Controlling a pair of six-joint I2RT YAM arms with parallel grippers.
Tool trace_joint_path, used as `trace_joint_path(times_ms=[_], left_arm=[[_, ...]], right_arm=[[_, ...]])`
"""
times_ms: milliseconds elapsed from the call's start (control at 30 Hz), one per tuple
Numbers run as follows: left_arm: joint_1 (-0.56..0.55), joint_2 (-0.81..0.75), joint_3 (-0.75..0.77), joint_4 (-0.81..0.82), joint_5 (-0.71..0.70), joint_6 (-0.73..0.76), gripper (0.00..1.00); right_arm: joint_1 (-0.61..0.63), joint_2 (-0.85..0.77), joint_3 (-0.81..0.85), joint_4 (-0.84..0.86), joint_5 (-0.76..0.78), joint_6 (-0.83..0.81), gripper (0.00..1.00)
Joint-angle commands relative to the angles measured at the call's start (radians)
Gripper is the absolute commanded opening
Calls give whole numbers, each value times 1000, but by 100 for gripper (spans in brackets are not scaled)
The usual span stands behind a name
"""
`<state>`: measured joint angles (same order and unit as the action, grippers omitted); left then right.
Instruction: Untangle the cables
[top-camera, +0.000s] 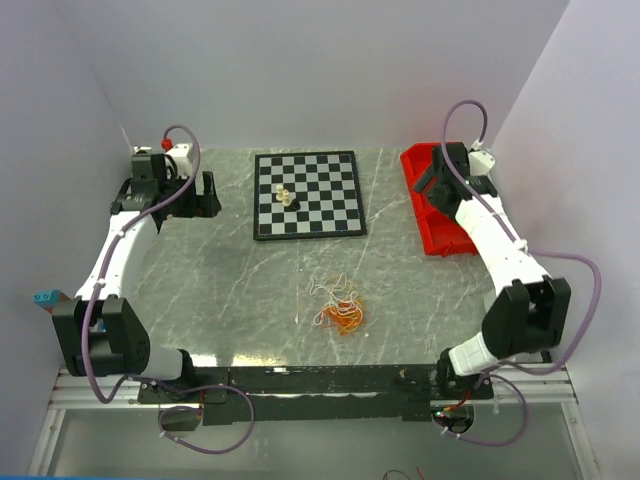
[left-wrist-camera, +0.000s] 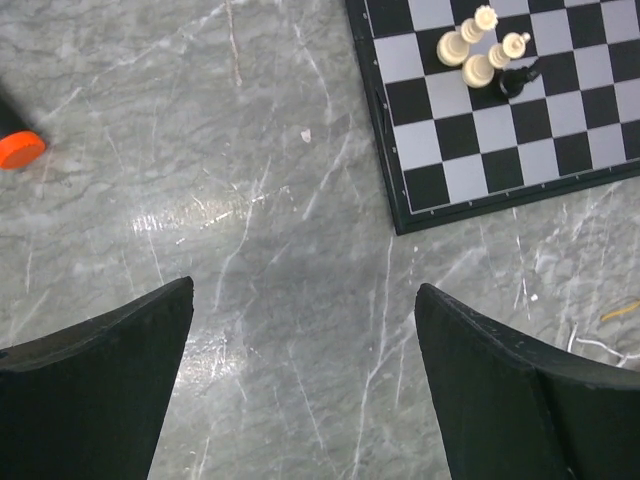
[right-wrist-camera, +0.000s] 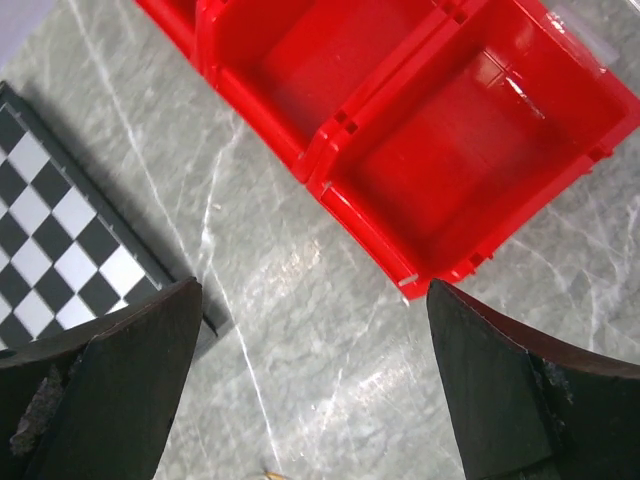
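Note:
The cables (top-camera: 341, 308) lie in one tangled heap of white, yellow-orange and red-orange cords on the grey marble table, near its front middle. Thin ends of them show at the right edge of the left wrist view (left-wrist-camera: 610, 330). My left gripper (top-camera: 208, 192) hangs open at the far left of the table, well away from the heap; its view shows only bare table between the jaws (left-wrist-camera: 303, 300). My right gripper (top-camera: 424, 186) is open at the far right, over the table beside the red bins, with nothing between its fingers (right-wrist-camera: 315, 300).
A chessboard (top-camera: 307, 194) lies at the back middle with several pale pieces and one black piece (left-wrist-camera: 513, 80) clustered on it. Red bins (top-camera: 432, 205) stand at the back right. An orange-red cap (left-wrist-camera: 18, 149) lies left of the left gripper.

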<state>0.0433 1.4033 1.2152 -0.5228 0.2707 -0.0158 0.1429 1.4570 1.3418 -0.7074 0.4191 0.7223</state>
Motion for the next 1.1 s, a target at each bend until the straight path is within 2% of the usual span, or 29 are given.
trace_joint_path(times_ms=[0, 100, 233, 400, 600, 733, 867, 1067], left_arm=[[6, -72, -20, 37, 63, 42, 97], [38, -72, -66, 64, 150, 86, 97], [64, -23, -30, 37, 153, 89, 96], [66, -1, 1, 18, 185, 91, 96], [66, -1, -26, 12, 239, 108, 97], [66, -3, -59, 32, 251, 120, 97], [64, -1, -75, 43, 252, 142, 97], [66, -18, -89, 55, 249, 168, 97]], right_arm=[[-46, 98, 94, -75, 6, 63, 100], [-77, 179, 160, -110, -40, 68, 100], [-75, 322, 345, -291, 33, 112, 100], [-103, 413, 427, -379, 69, 180, 100], [-138, 459, 408, -380, 55, 204, 98], [-180, 474, 378, -348, 40, 204, 92], [-201, 516, 408, -337, 33, 212, 88], [-207, 589, 482, -328, -2, 224, 86]])
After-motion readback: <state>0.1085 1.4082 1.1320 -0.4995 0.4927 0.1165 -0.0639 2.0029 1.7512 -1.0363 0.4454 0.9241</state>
